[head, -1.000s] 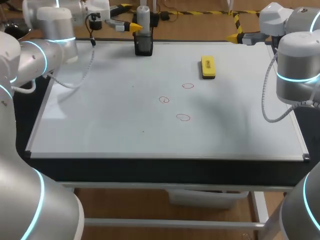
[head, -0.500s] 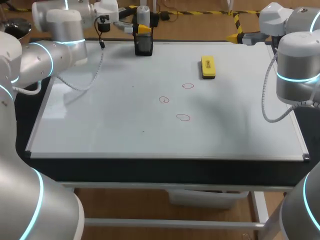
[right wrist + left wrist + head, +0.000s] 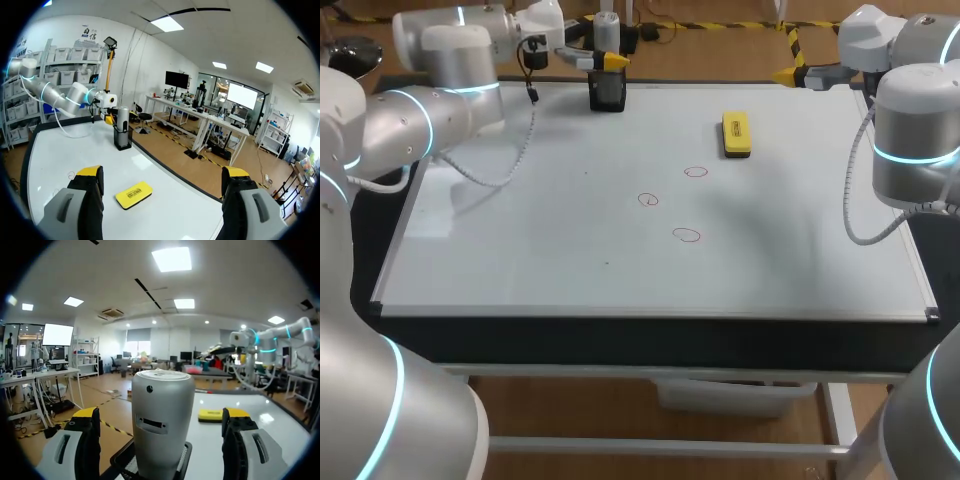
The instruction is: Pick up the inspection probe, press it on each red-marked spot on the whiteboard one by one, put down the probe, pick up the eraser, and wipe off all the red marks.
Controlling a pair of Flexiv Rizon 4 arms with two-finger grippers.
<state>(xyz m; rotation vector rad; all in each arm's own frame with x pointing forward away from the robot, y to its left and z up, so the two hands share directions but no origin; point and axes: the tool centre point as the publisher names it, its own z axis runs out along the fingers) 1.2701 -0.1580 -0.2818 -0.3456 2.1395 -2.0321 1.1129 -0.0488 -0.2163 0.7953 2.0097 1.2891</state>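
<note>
While poised at the far edge of the whiteboard (image 3: 520,250), straddles the probe (image 3: 162,425) with the left end effector (image 3: 160,412): fingers wide, one yellow tip to each side, a gap on both, so gripping nothing. Stands upright in a black holder (image 3: 607,92), grey and round-topped (the probe, that is). Lies flat on the board toward the far right, well apart from the holder: the eraser (image 3: 736,134), yellow. Sit near the board's middle, apart from one another and nearer than the eraser: three red marks (image 3: 686,235). Hangs by the far right corner, the right end effector (image 3: 162,172), fingers wide with nothing between, eraser ahead of and below it.
</note>
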